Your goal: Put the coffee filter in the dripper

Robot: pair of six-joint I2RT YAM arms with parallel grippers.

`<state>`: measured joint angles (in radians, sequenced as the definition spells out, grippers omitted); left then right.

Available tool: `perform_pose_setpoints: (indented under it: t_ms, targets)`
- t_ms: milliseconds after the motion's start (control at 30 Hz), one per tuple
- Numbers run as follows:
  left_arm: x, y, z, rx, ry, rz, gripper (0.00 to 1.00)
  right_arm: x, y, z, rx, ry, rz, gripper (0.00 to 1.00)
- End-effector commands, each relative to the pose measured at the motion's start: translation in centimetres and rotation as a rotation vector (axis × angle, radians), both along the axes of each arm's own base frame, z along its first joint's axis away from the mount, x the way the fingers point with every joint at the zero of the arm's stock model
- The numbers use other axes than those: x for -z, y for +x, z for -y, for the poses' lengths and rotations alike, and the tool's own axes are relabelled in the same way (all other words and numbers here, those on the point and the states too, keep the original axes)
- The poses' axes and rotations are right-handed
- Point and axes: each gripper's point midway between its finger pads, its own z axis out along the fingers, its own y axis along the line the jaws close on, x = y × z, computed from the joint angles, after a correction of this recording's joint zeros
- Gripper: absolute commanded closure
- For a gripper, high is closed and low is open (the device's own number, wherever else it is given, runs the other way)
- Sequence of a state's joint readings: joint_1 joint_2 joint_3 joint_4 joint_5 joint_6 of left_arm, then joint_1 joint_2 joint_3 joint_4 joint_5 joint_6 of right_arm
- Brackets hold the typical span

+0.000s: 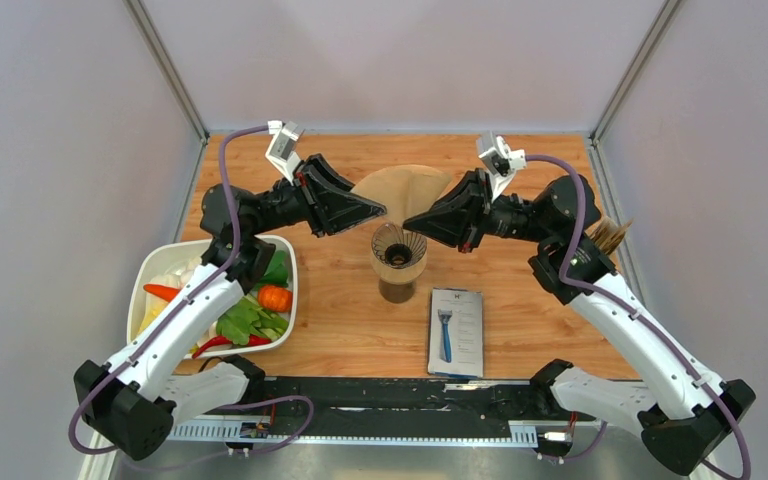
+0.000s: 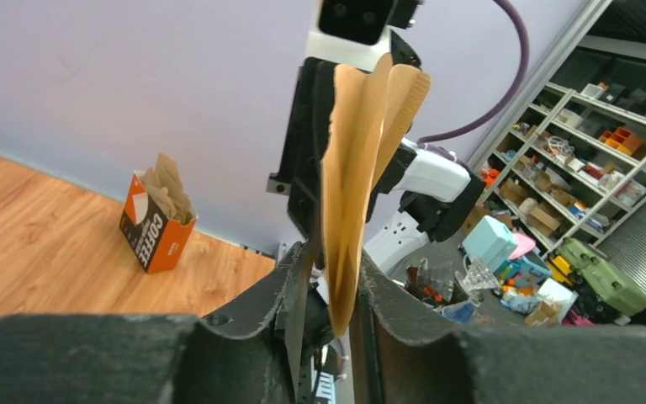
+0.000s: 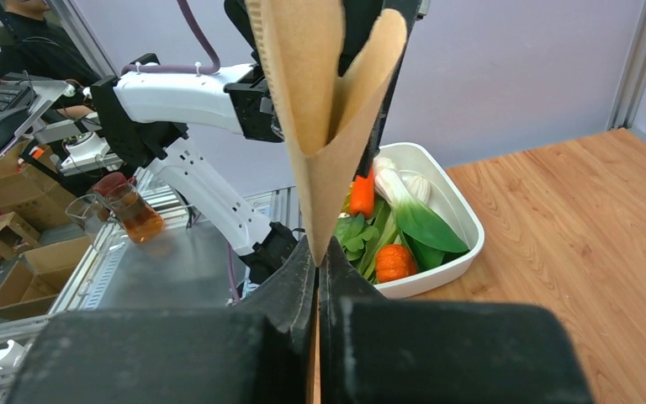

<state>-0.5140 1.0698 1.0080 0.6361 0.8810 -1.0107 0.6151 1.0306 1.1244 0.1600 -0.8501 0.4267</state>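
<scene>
coffee filter (image 1: 403, 188) hangs in the air just above and behind the dripper (image 1: 398, 252), its two paper walls only partly spread and its narrow end nearest the dripper. the risk, as i judge it, is that so thin a sheet held at one spot sags or twists on the way down. the point would then catch the dripper's rim and the paper would crumple or slide off onto the desk (image 1: 350, 330). a hard push could also tip the dripper, which stands tall on a small base. the right hand (image 3: 318, 257), on the dripper's right, is closed tight on the filter's narrow tip. the left hand (image 2: 336, 316), on the dripper's left, stands partly open with the filter's edge passing through the gap. whether the paper touches a finger there i cannot tell; if it clings, it could drag the filter askew.
</scene>
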Motion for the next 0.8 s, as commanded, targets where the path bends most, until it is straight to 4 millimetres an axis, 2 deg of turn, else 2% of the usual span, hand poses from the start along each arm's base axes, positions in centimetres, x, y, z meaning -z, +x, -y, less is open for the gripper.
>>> perform_pose_setpoints:
  t_ms: [0, 33, 100, 300, 333, 367, 400, 433, 467, 500, 533, 567, 600, 633, 667, 700, 733, 767]
  targets:
    - [-1.8, -0.2, -1.3, -0.033, -0.012, 0.042, 0.69, -0.5, -1.3, 0.7, -0.008, 0.007, 0.046, 1.00]
    - [-1.9, -0.4, -1.5, -0.034, -0.016, 0.050, 0.82, -0.4, -1.3, 0.7, -0.008, 0.003, 0.045, 1.00]
    - [-2.0, -0.6, -1.6, -0.032, -0.024, 0.073, 0.98, -0.2, -1.4, 0.8, -0.012, -0.004, 0.045, 1.00]
    - [-1.4, -1.6, -1.9, -0.021, -0.004, 0.122, 1.00, 1.0, -1.6, 1.0, -0.010, -0.040, 0.046, 1.00]
    - [-1.0, -1.7, -1.9, -0.011, 0.015, 0.111, 0.97, 1.2, -1.6, 1.0, -0.012, -0.045, 0.056, 1.00]
    - [-1.0, -2.0, -2.0, -0.005, 0.037, 0.139, 0.81, 1.3, -1.8, 1.1, -0.019, -0.053, 0.072, 1.00]
    - [-0.2, -1.7, -2.1, -0.006, 0.080, 0.098, 0.61, 1.5, -2.0, 1.2, -0.024, -0.061, 0.091, 1.00]
    - [-0.4, -2.4, -2.4, 0.002, 0.105, 0.165, 0.54, 1.7, -2.3, 1.4, -0.033, -0.073, 0.111, 1.00]
    - [0.2, -2.1, -2.8, -0.018, 0.147, 0.191, 0.47, 2.0, -2.7, 1.5, -0.052, -0.087, 0.136, 1.00]
    - [0.3, -2.8, -3.3, -0.006, 0.168, 0.225, 0.46, 2.4, -3.1, 1.6, -0.071, -0.106, 0.160, 1.00]
    - [0.8, -2.4, -3.9, -0.036, 0.205, 0.255, 0.45, 3.0, -3.5, 1.8, -0.089, -0.130, 0.174, 1.00]
    - [0.9, -3.3, -4.4, -0.021, 0.224, 0.303, 0.44, 3.5, -4.0, 2.0, -0.110, -0.149, 0.203, 1.00]
    - [1.2, -3.4, -4.8, -0.033, 0.262, 0.374, 0.39, 3.9, -4.4, 2.2, -0.135, -0.167, 0.249, 1.00]
    - [2.9, -4.2, -5.2, 0.009, 0.321, 0.334, 0.37, 4.4, -4.8, 2.4, -0.161, -0.185, 0.280, 1.00]
    - [2.0, -4.3, -5.5, -0.021, 0.342, 0.485, 0.34, 4.9, -5.0, 2.5, -0.177, -0.204, 0.317, 1.00]
    - [3.2, -4.4, -5.8, -0.019, 0.394, 0.432, 0.34, 5.6, -5.1, 2.6, -0.191, -0.229, 0.351, 1.00]
    - [2.4, -4.1, -6.0, -0.043, 0.409, 0.528, 0.33, 6.2, -5.1, 2.7, -0.200, -0.252, 0.377, 1.00]
    - [3.3, -4.0, -6.2, -0.047, 0.451, 0.485, 0.33, 6.6, -5.1, 2.7, -0.208, -0.270, 0.409, 1.00]
